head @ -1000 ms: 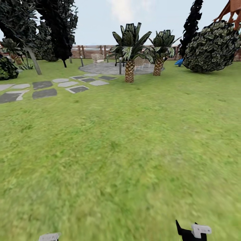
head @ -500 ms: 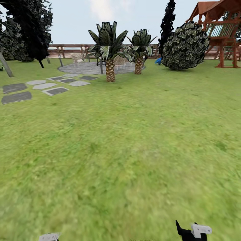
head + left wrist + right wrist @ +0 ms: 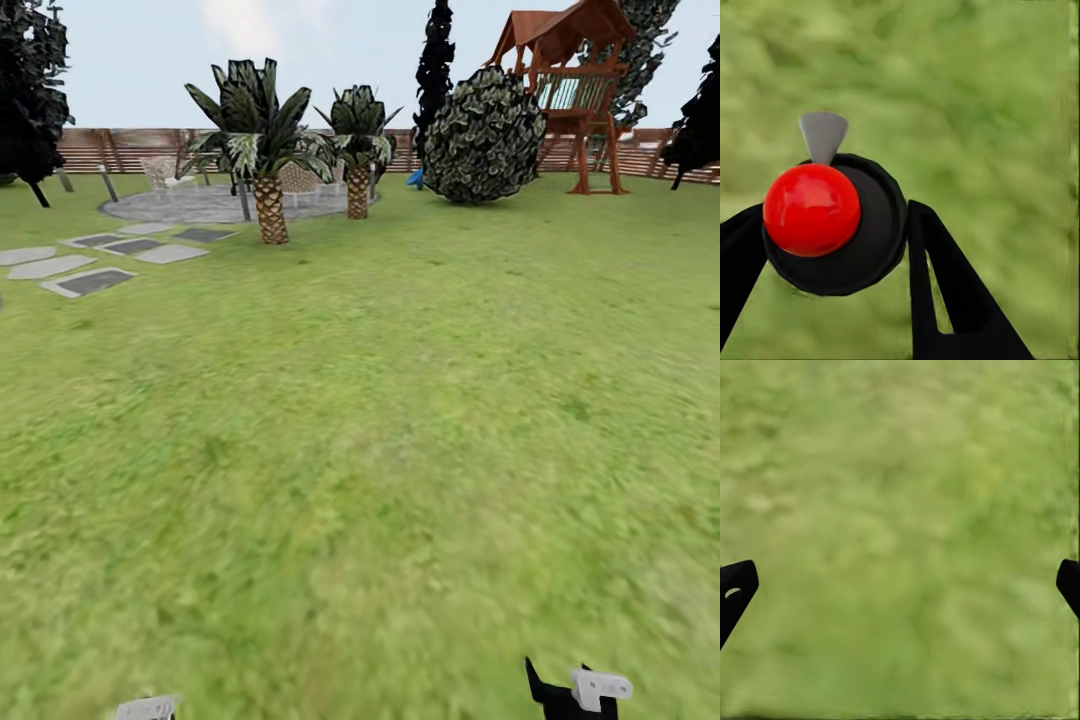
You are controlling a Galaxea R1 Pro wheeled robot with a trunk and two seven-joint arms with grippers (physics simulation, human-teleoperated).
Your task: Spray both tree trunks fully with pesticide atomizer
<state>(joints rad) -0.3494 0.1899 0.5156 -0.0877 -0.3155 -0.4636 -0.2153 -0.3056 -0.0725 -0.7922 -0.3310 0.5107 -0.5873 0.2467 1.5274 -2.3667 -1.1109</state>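
The left gripper (image 3: 832,247) was closed on the pesticide atomizer (image 3: 832,225) for carrying, while the right gripper (image 3: 900,585) stood wide open, empty, over the lawn (image 3: 380,420).

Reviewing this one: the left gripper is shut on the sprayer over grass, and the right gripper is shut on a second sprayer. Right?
Not quite. The left gripper is shut on the sprayer over the grass, but the right wrist view shows the right gripper open and empty.
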